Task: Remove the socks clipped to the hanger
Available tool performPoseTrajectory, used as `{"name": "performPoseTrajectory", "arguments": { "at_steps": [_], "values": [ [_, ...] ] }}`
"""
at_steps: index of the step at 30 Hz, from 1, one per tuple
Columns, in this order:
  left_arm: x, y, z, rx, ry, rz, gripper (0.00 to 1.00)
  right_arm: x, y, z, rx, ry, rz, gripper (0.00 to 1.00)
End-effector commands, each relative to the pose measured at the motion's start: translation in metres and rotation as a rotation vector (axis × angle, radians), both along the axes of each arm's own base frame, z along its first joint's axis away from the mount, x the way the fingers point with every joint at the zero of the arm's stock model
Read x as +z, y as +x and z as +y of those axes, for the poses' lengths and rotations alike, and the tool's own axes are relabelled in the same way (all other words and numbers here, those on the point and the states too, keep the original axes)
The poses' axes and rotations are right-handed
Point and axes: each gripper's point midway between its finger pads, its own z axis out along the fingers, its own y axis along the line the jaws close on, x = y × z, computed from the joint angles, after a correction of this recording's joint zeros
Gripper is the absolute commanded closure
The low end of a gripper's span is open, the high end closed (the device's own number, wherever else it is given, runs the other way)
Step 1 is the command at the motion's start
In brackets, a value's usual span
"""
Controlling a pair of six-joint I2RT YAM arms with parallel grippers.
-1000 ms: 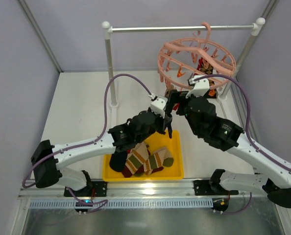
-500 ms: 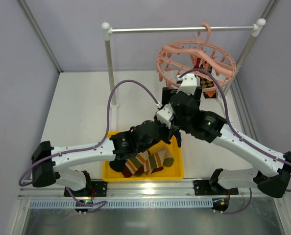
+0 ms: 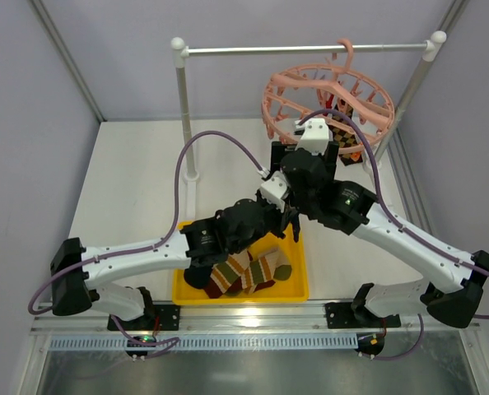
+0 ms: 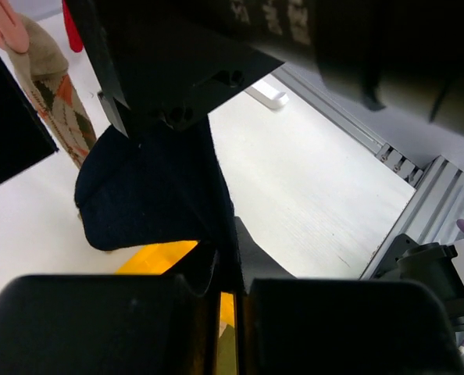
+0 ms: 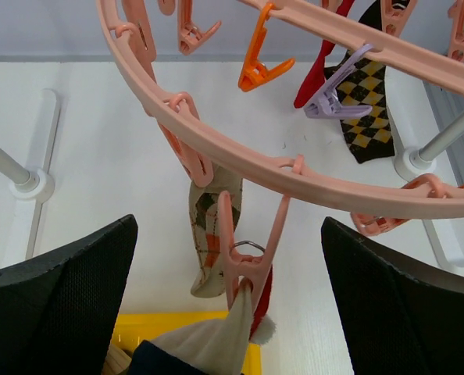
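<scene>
The pink ring hanger [image 3: 327, 99] hangs from the rail; its rim [image 5: 294, 168] crosses the right wrist view. My right gripper [image 5: 232, 312] is open, its fingers either side of a pink clip [image 5: 251, 258] that pinches the white cuff of the dark navy sock [image 5: 208, 348]. My left gripper [image 3: 291, 222] is shut on that navy sock [image 4: 154, 195] lower down, above the tray. A tan argyle sock [image 5: 212, 226], a dark argyle sock [image 5: 365, 109] and a red sock [image 5: 326, 47] still hang from clips. The tan argyle sock [image 4: 56, 86] also shows in the left wrist view.
A yellow tray [image 3: 298, 284] at the near edge holds striped socks [image 3: 244, 271]. The white-and-metal rail stand [image 3: 183, 107] rises at the back, with a foot [image 5: 29, 183] on the table. Orange [image 5: 255, 70] and lilac [image 5: 333, 86] clips hang empty.
My right gripper has turned a little under the hanger's near rim. My left gripper has moved only slightly, still holding the navy sock.
</scene>
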Motion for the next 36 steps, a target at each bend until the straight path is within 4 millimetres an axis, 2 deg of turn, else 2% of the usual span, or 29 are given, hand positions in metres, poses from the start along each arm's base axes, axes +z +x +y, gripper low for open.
{"name": "performPoseTrajectory", "arguments": {
  "at_steps": [1,3,6,11,14,15,24,30,31,32,33,36],
  "values": [
    [0.035,-0.016,-0.002,-0.066,-0.050,-0.059,1.00,0.007,0.002,-0.004,-0.055,-0.004,-0.010,0.02],
    [0.036,-0.017,-0.002,-0.071,-0.048,-0.061,1.00,0.007,0.001,-0.007,-0.062,-0.002,-0.010,0.04],
    [0.037,-0.018,0.000,-0.077,-0.046,-0.059,1.00,0.005,0.001,-0.008,-0.069,-0.005,-0.007,0.19],
    [0.036,-0.021,0.005,-0.081,-0.055,-0.054,1.00,0.003,0.003,-0.009,-0.093,-0.040,0.011,0.33],
    [0.035,-0.022,0.004,-0.084,-0.051,-0.054,1.00,0.003,0.004,-0.010,-0.098,-0.048,0.012,0.54],
    [0.036,-0.022,0.005,-0.082,-0.053,-0.055,1.00,0.004,0.004,-0.011,-0.103,-0.051,0.011,0.64],
    [0.031,-0.020,0.005,-0.077,-0.036,-0.058,1.00,0.007,0.003,-0.016,-0.118,-0.068,0.000,0.96],
    [0.022,-0.018,0.011,-0.054,-0.007,-0.049,1.00,0.008,0.001,-0.017,-0.110,-0.054,0.000,0.94],
    [0.017,-0.016,0.018,-0.028,0.002,-0.048,1.00,0.009,0.000,-0.017,-0.108,-0.047,-0.002,0.86],
    [0.013,-0.014,0.023,-0.011,0.011,-0.048,1.00,0.009,0.000,-0.017,-0.104,-0.041,-0.002,0.74],
    [0.010,-0.013,0.027,0.004,0.015,-0.048,1.00,0.012,-0.003,-0.019,-0.097,-0.027,-0.008,0.47],
    [-0.005,-0.011,0.055,0.061,0.043,-0.046,1.00,0.009,-0.006,-0.018,-0.061,-0.015,-0.011,0.19]
  ]
}}
